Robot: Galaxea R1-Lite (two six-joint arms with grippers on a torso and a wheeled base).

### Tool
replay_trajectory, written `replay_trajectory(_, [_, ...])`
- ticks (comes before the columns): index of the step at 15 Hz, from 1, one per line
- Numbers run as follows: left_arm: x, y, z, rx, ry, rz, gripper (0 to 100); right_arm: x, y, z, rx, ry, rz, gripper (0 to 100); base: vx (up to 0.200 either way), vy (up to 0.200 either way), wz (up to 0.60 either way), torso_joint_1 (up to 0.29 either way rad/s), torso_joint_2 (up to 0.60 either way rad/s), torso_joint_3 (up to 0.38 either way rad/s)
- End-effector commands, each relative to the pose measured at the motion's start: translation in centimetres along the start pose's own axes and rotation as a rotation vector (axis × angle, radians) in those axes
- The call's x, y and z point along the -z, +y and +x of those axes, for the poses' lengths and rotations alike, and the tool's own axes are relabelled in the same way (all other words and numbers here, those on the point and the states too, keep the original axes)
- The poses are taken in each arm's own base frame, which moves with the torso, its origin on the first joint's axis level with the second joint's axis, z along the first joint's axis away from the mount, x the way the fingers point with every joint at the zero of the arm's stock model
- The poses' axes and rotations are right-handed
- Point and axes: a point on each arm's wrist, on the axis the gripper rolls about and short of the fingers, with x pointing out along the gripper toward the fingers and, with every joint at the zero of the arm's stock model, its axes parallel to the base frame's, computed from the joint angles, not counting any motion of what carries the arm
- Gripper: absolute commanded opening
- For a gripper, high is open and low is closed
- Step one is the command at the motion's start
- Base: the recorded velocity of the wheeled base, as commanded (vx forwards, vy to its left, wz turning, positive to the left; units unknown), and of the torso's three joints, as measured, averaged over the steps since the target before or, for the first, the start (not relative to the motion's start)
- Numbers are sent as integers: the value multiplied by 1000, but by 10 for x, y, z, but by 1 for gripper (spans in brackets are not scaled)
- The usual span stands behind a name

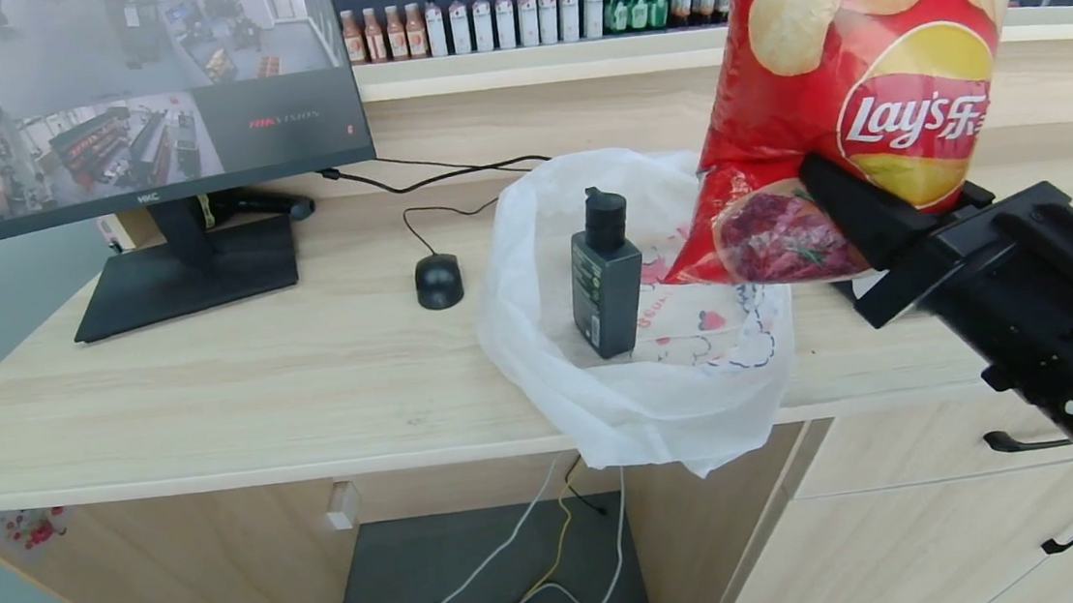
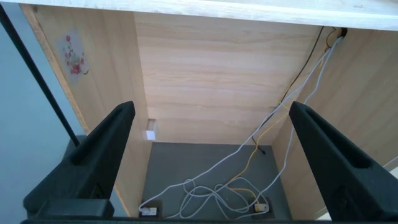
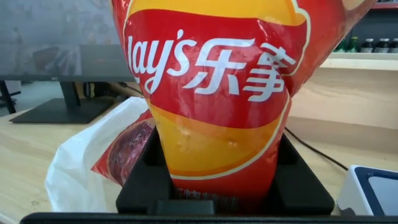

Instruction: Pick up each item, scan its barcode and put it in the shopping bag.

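My right gripper is shut on a red bag of chips, held upright in the air over the right side of the counter, beside and slightly above the white shopping bag. In the right wrist view the chip bag is pinched between the black fingers. A dark green pump bottle stands upright inside the shopping bag. My left gripper is open, low below the counter edge, facing the knee space with nothing between its fingers.
A monitor on a black stand sits at the counter's back left, with a black mouse and its cable beside the bag. A white device corner lies right of the bag. Cables trail on the floor under the counter.
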Motion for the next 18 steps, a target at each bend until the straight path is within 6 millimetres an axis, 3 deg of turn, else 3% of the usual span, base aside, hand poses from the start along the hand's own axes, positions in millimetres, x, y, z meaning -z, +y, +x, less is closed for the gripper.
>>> replay_trajectory(1, [0,0,0,0,0,0,100,-16,2,5,-15,6,32,0,0,0,0,0,0,0])
replay_trajectory(6, [0,0,0,2,0,0,100,-45,2,28,-47,153,87,0,0,0,0,0,0,0])
replay_trajectory(13, [0,0,0,0,0,0,100,-49,27,55,-115,142,100,0,0,0,0,0,0,0])
replay_trajectory(18, [0,0,0,2,0,0,100,-37,60,57,-217,174,80,0,0,0,0,0,0,0])
